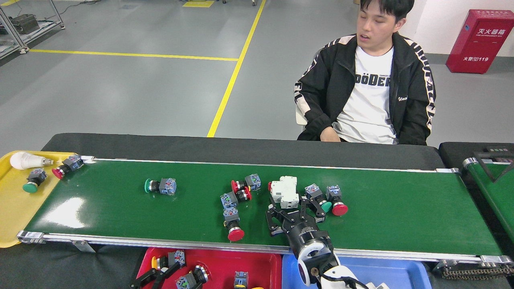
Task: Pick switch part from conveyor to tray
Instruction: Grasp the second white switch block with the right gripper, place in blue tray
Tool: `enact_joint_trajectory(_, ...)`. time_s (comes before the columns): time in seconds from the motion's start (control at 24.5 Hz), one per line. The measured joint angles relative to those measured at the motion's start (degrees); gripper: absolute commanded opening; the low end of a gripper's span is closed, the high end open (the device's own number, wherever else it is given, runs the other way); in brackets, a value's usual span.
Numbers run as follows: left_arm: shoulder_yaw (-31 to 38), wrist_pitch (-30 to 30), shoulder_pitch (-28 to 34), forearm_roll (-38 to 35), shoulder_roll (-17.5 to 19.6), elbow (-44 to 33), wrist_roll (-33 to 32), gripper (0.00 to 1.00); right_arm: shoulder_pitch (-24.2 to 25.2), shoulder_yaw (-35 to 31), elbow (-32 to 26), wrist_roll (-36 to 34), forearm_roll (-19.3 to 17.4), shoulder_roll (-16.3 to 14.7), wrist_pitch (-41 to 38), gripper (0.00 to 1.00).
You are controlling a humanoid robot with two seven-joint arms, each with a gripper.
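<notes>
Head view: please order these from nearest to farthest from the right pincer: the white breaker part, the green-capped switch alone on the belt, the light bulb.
From the right pincer:
1. White breaker part, just beyond the fingertips, mid-conveyor.
2. Lone green-capped switch, well to the left on the belt.
3. Light bulb, far left, in the yellow tray.

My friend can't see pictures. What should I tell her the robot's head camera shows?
The right gripper is closing on a white switch part on the green conveyor among scattered push-button switches. The left gripper is low over the red tray. A person sits behind.
</notes>
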Motion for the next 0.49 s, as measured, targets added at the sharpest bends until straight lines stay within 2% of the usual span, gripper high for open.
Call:
enact_joint_trajectory(0.08, 3.3, 4.5, -0.2, 2.0, -1.3, -0.1, 0.2, 1.00, 4.5, -2.1, -5.8, 0.0, -4.4, -5.8, -6.8, 0.28)
enact_joint_trajectory(0.16, 5.9, 9.2, -0.5, 4.4, -2.2, -0.1, 0.0, 1.00, 8.6, -5.4, -8.9, -0.1, -7.0, -9.0, -14.1, 0.29)
enact_joint_trajectory(0.33, 9.7, 16.4, -0.7, 8.3, -2.3, 0.6, -0.7, 1.00, 18.5, -18.2, -11.0, -0.8, -8.1, -10.2, -32.7, 0.32)
enact_joint_trajectory(0.37, 10.4, 17.1, -0.7, 8.7, -2.3, 0.8, -0.7, 1.00, 20.4, -21.2, -11.1, -0.9, -8.2, -10.1, -36.6, 0.37)
enact_joint_trajectory(0.41, 10.8, 17.5, -0.8, 9.0, -2.2, 0.8, -0.8, 1.00, 22.2, -23.5, -11.2, -0.9, -8.2, -9.7, -39.5, 0.47)
enact_joint_trajectory(0.49, 11.1, 17.9, -0.8, 9.2, -2.2, 0.8, -0.8, 1.00, 25.1, -25.2, -11.2, -1.1, -8.2, -7.7, -42.5, 0.93)
